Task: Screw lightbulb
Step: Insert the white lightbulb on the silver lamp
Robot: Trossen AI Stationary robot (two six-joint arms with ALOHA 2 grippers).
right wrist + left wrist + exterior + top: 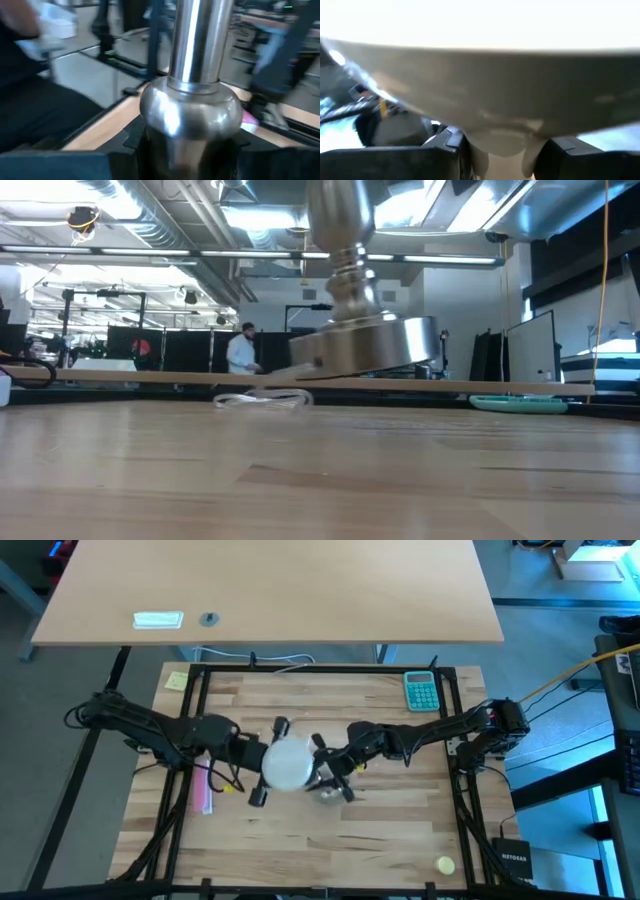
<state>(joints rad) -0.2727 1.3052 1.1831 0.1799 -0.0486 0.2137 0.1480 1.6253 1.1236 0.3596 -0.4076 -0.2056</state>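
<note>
Right, your left end effector [262, 766] is clamped on the lightbulb [288, 762], your right end effector [334, 776] clamped on the socket stand [358, 330], tilted off the counter [320, 470].

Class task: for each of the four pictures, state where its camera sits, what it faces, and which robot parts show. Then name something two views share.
High view: overhead, facing down; both arms, left gripper on the lightbulb, right gripper.
Low view: table height, facing the room; no arm shows, only the socket stand.
Left wrist view: close on the bulb, dark fingers below.
Right wrist view: close on the stand's stem.
Shared: low and right wrist views show the stand.
</note>
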